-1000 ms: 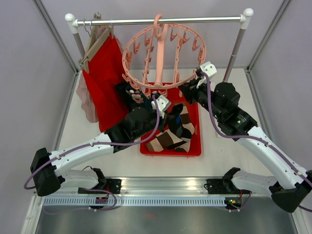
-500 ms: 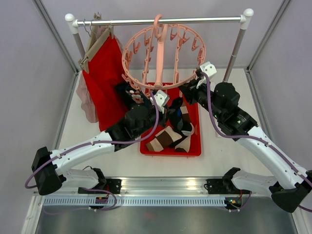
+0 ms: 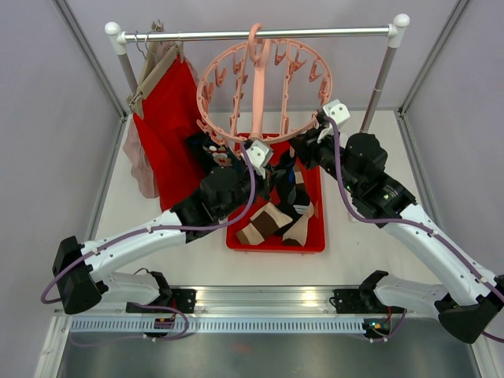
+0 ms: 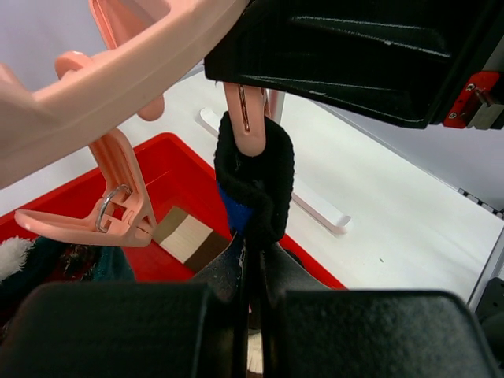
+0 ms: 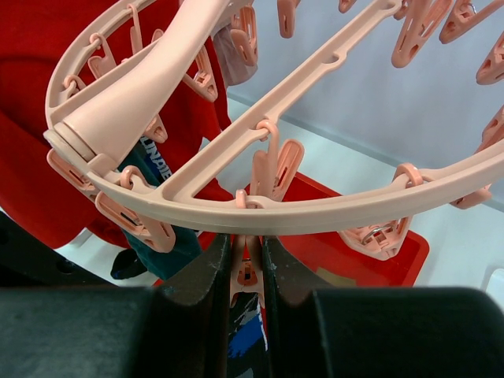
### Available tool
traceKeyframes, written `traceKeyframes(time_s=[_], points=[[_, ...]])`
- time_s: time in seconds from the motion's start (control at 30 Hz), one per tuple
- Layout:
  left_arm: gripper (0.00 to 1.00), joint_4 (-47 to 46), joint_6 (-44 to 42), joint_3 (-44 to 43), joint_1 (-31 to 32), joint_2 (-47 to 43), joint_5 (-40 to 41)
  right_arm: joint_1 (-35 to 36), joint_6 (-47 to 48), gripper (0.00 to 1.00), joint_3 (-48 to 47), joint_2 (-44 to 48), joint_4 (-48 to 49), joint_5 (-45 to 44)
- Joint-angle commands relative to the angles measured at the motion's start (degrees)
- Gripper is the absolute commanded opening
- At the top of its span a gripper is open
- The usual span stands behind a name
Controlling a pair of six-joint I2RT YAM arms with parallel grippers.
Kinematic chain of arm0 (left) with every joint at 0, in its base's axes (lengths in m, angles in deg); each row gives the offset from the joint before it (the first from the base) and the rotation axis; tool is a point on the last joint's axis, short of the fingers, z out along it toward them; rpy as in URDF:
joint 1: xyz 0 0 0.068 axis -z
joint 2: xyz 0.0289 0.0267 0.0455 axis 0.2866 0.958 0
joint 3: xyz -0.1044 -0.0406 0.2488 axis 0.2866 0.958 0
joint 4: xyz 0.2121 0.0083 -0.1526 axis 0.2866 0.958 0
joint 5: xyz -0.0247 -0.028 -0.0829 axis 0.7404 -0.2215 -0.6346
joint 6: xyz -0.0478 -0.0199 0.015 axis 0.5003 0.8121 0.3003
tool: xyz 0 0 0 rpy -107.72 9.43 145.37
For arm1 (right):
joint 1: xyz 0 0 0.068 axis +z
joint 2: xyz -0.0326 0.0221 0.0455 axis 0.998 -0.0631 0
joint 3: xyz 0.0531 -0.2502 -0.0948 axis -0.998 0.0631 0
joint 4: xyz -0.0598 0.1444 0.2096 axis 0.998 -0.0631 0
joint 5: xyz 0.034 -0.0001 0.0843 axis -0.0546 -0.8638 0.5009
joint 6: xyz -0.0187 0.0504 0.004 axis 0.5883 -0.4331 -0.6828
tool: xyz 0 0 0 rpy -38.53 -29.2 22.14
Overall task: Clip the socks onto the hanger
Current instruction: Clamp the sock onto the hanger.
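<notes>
The pale-pink ring hanger (image 3: 264, 87) hangs by its hook from the rail. My left gripper (image 3: 276, 169) (image 4: 253, 264) is shut on a black sock (image 4: 256, 177) with a blue patch and holds it up under the ring's near edge. The sock's cuff wraps the lower tips of a clip peg (image 4: 246, 118). My right gripper (image 3: 303, 150) (image 5: 246, 252) is shut on that peg (image 5: 248, 272), one finger on each side, with the sock (image 5: 246, 342) hanging below. A dark teal sock (image 3: 216, 153) (image 5: 169, 236) hangs from the ring. Brown-and-beige striped socks (image 3: 264, 224) lie in the tray.
A red tray (image 3: 315, 236) sits under the hanger between my arms. A large red cloth (image 3: 169, 134) and a pink garment (image 3: 140, 161) hang on wooden hangers at the left of the rail (image 3: 315, 33). Rail posts stand at the back left and right.
My left gripper has lifted the black sock up and away from the tray, toward the ring's near edge. The right gripper has stayed on the peg.
</notes>
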Motion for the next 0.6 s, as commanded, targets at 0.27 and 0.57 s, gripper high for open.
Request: traceKeyframes(time_s=[0.27, 0.57], points=[[0.02, -4.73, 2.06, -3.46, -0.12, 0.36, 0.24, -0.14, -1.37, 0.15, -1.26, 1.06, 1.15, 0.1], [0.02, 2.27, 3.03, -5.3, -0.12, -2.71, 6.73, -0.14, -3.48, 0.62, -0.82, 3.43, 0.19, 2.21]])
